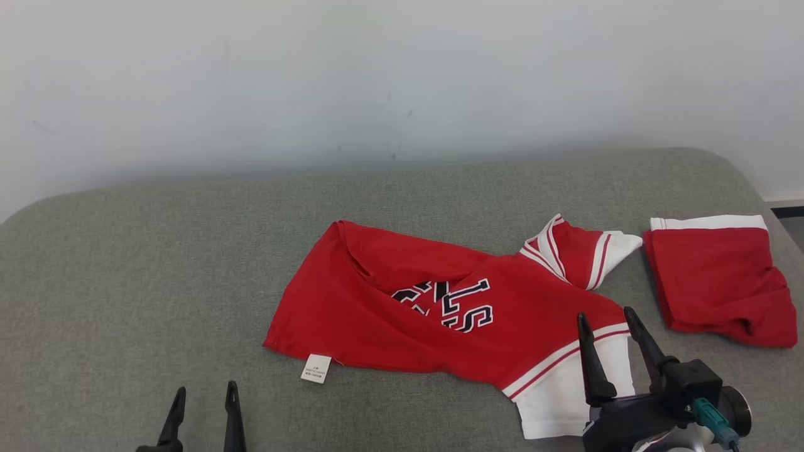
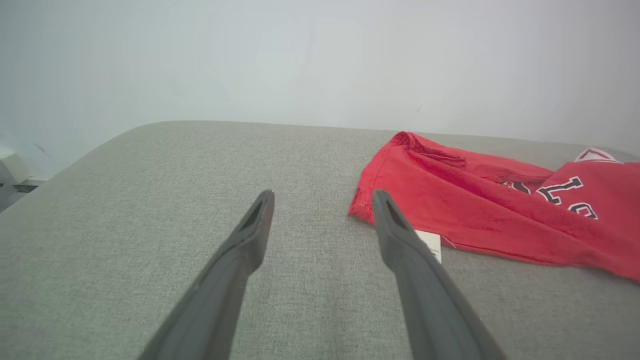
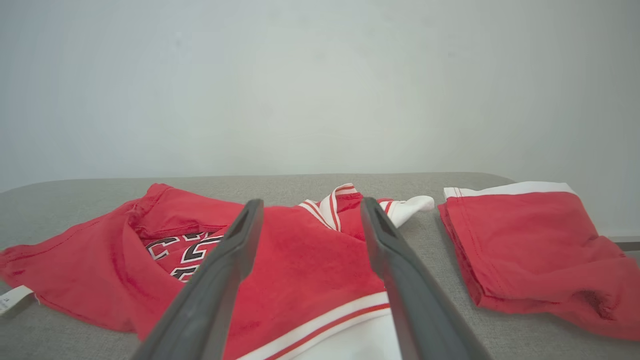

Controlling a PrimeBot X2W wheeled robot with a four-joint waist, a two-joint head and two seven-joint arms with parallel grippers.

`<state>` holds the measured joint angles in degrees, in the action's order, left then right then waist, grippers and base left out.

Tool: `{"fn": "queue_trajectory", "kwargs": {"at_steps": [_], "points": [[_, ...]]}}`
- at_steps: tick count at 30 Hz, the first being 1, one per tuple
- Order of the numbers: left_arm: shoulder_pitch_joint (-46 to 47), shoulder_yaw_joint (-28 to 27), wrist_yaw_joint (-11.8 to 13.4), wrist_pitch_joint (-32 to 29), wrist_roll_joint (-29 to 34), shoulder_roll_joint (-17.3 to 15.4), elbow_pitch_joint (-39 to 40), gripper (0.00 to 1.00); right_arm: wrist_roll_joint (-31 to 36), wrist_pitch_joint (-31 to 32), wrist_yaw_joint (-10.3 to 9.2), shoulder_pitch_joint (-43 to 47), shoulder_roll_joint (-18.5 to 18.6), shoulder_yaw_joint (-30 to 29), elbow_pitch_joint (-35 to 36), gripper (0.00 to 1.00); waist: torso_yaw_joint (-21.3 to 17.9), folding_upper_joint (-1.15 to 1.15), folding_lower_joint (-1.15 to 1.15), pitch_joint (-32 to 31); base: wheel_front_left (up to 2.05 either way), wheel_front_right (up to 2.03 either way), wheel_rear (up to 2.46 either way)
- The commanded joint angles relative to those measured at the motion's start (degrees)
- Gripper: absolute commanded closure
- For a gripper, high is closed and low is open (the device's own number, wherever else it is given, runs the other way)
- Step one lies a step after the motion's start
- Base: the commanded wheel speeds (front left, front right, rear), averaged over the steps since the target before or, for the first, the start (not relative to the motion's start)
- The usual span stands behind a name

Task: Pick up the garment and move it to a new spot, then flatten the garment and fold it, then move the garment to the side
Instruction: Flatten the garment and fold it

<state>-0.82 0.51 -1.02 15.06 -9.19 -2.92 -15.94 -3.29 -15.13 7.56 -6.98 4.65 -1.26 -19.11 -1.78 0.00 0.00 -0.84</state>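
2 long dark tapering jaws per arm; a teal connector (image 1: 705,415) sits on the black right wrist (image 1: 688,382).

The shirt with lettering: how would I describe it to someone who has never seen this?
On the grey cushion by the pale wall lie two red garments. The shirt is the rumpled one near the middle, left of the folded piece. Only it bears dark, white-edged letters and a white tag at its hem.

1. Hides part of the shirt's (image 1: 352,295) lettering (image 1: 453,306) under a fold.
2. Leaves the label's (image 1: 316,368) print too small to read.
3. Cuts off the left claw (image 1: 206,389) at the head view's bottom edge.
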Motion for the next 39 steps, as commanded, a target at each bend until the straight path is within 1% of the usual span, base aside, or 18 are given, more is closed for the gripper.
{"fn": "queue_trajectory", "kwargs": {"at_steps": [1,6,17,27,30,39], "points": [[0.3,-0.3,-0.1,0.2,0.7,0.0,0.6,0.0,0.2,0.0,-0.14,0.4,-0.6,-0.2,0.5,0.0,0.3,0.0,0.0,-0.1,0.0,0.0,0.0],[-0.1,-0.8,-0.4,0.2,1.5,0.0,1.3,0.0,0.3,0.0,-0.14,1.6,-1.4,0.3,0.3,0.0,0.5,0.0,0.0,-0.3,0.0,0.0,0.0],[-1.5,-1.0,0.0,0.2,1.7,0.0,0.9,0.0,-0.8,0.0,-0.14,3.3,-1.8,0.3,-1.1,0.0,0.7,0.0,0.0,0.0,0.0,0.0,0.0],[-0.6,0.9,0.3,0.2,0.6,0.0,-0.1,0.0,-0.9,0.0,-0.14,3.5,-1.8,0.0,-3.2,0.0,0.2,0.0,0.0,1.5,0.0,0.0,0.0],[-0.6,2.0,0.3,0.2,-0.4,0.0,-0.9,0.0,-1.5,0.0,-0.14,4.0,-1.8,-1.0,-4.6,0.0,-0.3,0.0,0.0,2.2,0.0,0.0,0.0],[0.0,5.4,0.7,0.2,-1.3,0.0,-2.1,0.0,1.1,0.0,-0.14,5.2,-1.7,-5.1,-8.6,0.0,-1.8,0.0,0.0,4.5,0.0,0.0,0.0]]}}
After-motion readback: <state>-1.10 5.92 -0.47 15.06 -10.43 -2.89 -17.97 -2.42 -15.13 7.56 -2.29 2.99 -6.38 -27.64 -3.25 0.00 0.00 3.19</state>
